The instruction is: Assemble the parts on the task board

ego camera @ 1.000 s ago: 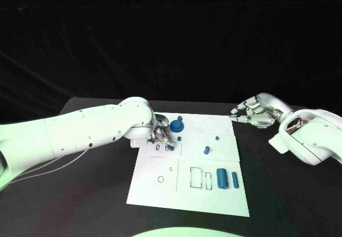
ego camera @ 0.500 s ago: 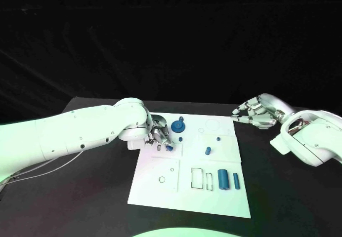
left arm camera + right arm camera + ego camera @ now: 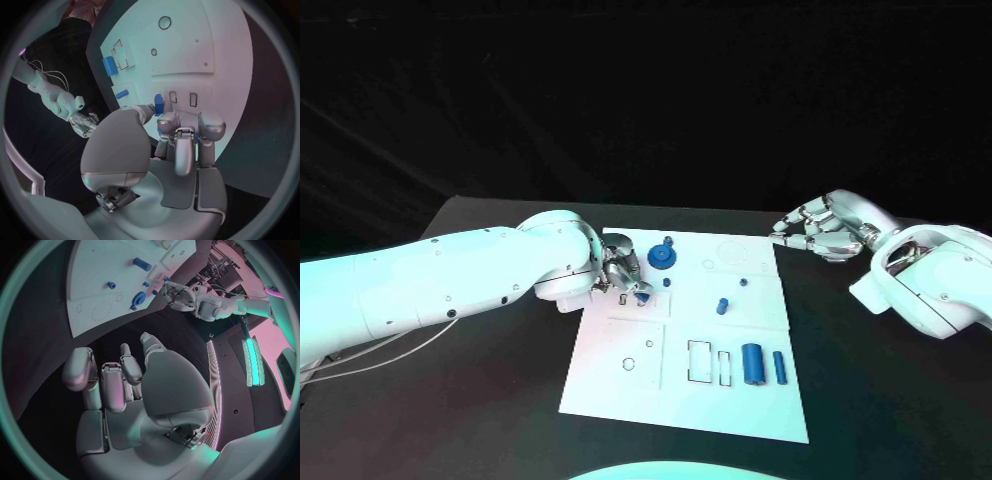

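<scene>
The white task board (image 3: 733, 400) lies mid-table. My left hand (image 3: 620, 270) hovers over its upper left part and pinches a small blue part (image 3: 643, 297) between thumb and a finger. In the left wrist view that blue part (image 3: 159, 104) hangs just beside two small rectangular slots (image 3: 183, 98). A round blue part (image 3: 662, 258), a short peg (image 3: 721, 305) and two blue cylinders (image 3: 763, 364) rest on the board. My right hand (image 3: 812, 234) hangs off the board's far right corner, fingers (image 3: 119, 375) curled in with nothing in them.
Outlined rectangular recesses (image 3: 707, 361) lie left of the two cylinders, and a small round hole (image 3: 629, 363) marks the board's lower left. Black table (image 3: 473, 400) surrounds the board. The right wrist view shows the board (image 3: 100, 270) and the left hand (image 3: 181, 294) beyond it.
The left forearm has swung a little while its hand stays over the board's upper left with the blue part. The right hand has not moved.
</scene>
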Robot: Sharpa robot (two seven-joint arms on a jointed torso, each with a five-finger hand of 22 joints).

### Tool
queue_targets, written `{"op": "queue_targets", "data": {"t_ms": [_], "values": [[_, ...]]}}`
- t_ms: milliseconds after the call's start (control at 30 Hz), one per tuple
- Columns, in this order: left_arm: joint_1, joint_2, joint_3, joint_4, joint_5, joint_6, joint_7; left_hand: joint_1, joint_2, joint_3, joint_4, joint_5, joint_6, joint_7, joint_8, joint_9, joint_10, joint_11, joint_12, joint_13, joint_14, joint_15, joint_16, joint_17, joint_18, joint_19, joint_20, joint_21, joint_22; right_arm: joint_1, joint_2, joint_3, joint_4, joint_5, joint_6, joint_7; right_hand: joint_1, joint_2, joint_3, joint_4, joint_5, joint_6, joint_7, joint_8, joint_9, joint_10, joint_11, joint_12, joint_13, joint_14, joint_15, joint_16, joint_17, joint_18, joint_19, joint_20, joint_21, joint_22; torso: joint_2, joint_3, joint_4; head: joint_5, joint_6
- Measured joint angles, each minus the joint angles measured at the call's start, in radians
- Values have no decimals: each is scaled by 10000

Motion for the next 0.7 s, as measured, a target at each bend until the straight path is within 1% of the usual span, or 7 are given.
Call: {"op": "queue_targets", "data": {"t_ms": [133,233,300,367,500,567,700], "values": [[-168,-61,-1,122,-340,-354,68,-65,-119,58,0,0,37,-35,1,14,83,-29,63,80,0,0,0,0,-1,62,-18,71,111,0,-15,0,0,0,-9,1,0,0,0,0,0,0,0,0,8,0,0,0,-5,0,0,0,0,-1,31,-31,0,0,5,-3,-5,1,0],[-328,-73,-12,186,-653,-673,113,-111,-203,159,9,0,106,-36,1,15,167,-49,154,161,19,-19,0,-1,-1,120,-35,124,225,0,-41,0,3,0,-15,2,0,0,0,0,0,0,0,0,7,0,0,0,-5,0,0,0,0,0,31,-31,0,0,7,-3,-4,-10,0],[-405,-72,-16,209,-837,-860,128,-114,-218,170,-2,0,127,-53,1,16,208,-66,160,206,-1,-71,0,3,-1,178,-37,124,281,0,-59,0,4,0,-18,2,0,0,0,0,0,0,0,0,7,0,0,0,-5,0,0,0,-1,0,31,-31,0,0,7,-3,2,-19,0],[-470,-69,-21,232,-1039,-1060,137,-114,-218,203,24,0,146,-71,0,16,209,-66,199,236,-1,-71,0,8,-1,178,-36,164,317,0,-69,0,4,0,-21,2,0,0,0,0,0,0,0,0,7,0,0,0,-5,0,0,0,-1,0,31,-31,0,0,7,-3,4,-22,0],[-533,-60,-23,247,-1338,-1302,149,-181,-285,289,-17,-1,161,-58,0,24,265,-77,200,257,-1,-71,0,8,0,214,-72,163,354,0,-65,0,3,0,-29,3,1,0,0,0,60,0,0,0,6,0,0,0,-6,0,0,0,-1,0,31,-31,0,0,7,-3,-1,-14,14],[-552,-57,-23,249,-1441,-1372,153,-185,-289,324,-18,-1,180,-73,-1,25,282,-70,200,278,-1,-71,0,7,-151,214,-72,163,375,-1,-60,0,2,0,-33,4,0,0,0,-1,61,0,0,0,6,0,0,0,-6,0,0,0,-1,0,31,-31,0,0,7,-3,-10,-7,22],[-597,-53,-23,250,-1619,-1481,158,-247,-350,349,-39,-1,218,-108,-3,28,332,-118,270,330,-1,-71,0,7,-151,252,-40,206,419,-2,-59,0,0,0,-44,6,-53,53,0,55,61,-37,-36,0,5,0,0,0,-7,0,0,0,-1,0,31,-31,0,0,8,-3,-13,-1,26]]}}
